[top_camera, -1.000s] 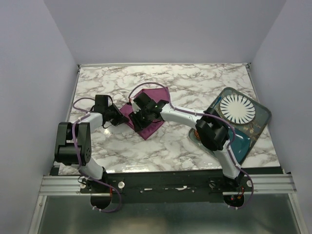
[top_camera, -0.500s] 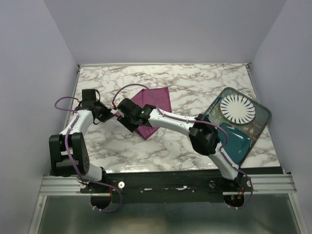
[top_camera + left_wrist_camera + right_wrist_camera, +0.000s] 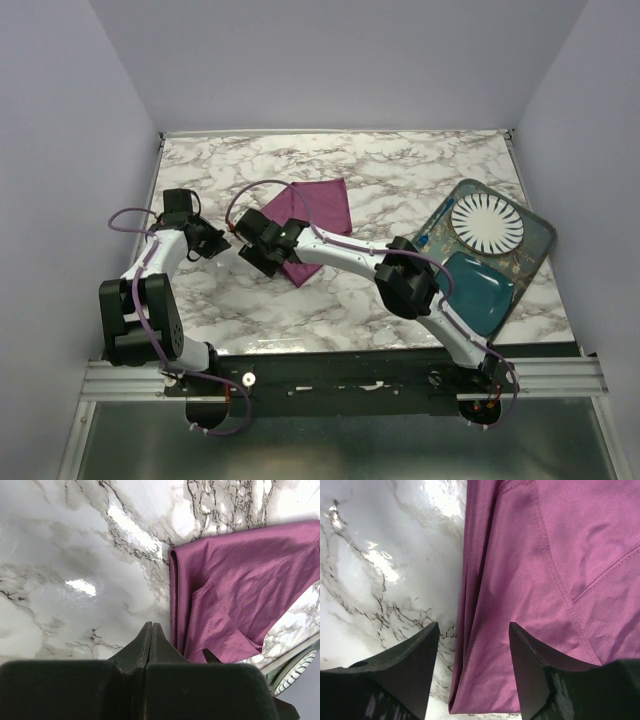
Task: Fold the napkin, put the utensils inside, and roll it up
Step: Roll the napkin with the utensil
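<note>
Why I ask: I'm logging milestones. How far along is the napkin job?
Done: the napkin looks folded, lying doubled on the marble table. In hand: nothing gripped; the right fingers stand open over its folded edge, the left fingers are shut beside it. Left: no utensil lies on it, and it is not rolled.

Your napkin (image 3: 318, 212) lies on the marble bench (image 3: 400, 170); your left pincer (image 3: 223, 242) sits just beside it; your right pincer (image 3: 251, 249) hangs over its left edge; a plate (image 3: 487, 224) rests on the tray (image 3: 545, 236).
</note>
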